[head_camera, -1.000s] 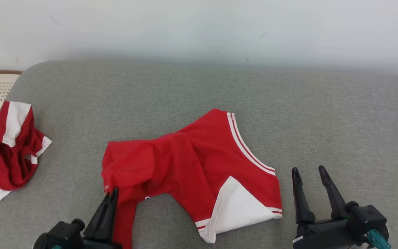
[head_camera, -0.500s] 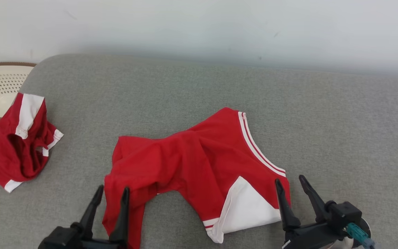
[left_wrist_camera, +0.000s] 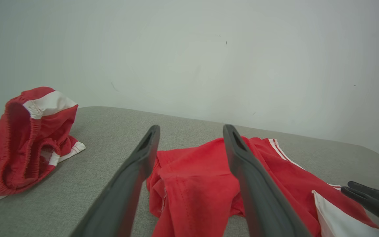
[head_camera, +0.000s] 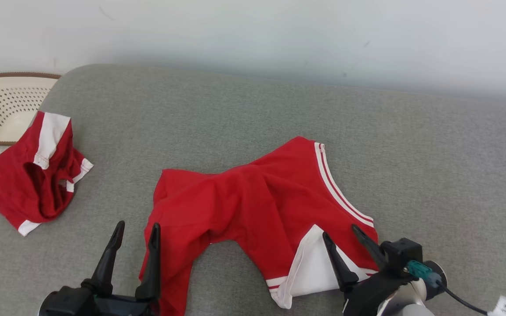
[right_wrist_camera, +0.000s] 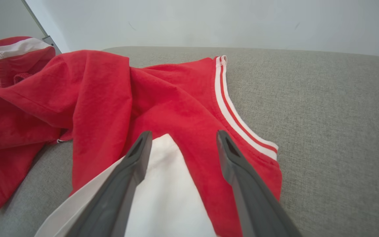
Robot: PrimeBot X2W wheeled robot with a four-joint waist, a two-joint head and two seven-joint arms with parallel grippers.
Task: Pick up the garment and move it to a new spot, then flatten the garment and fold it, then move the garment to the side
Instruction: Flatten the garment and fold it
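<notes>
left gripper (head_camera: 139,224) lets go, fingers spread at the 8 o'clock edge of the garment (head_camera: 253,206), pinched shut a second ago. right gripper (head_camera: 340,231), still open, now hangs over the white panel (head_camera: 310,265) at 5 o'clock. garment lies crumpled mid grey cushion (head_camera: 411,153).

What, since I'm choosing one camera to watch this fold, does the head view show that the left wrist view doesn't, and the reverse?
Head view's extras: the cream perforated basket at far left, and the right gripper's body with its teal plug. Left wrist view's extra: a close look into the gathered elastic opening of the crumpled red garment. Both: the red-and-white garment on the grey cushion, and the left gripper, jaws open at that garment's left edge.
</notes>
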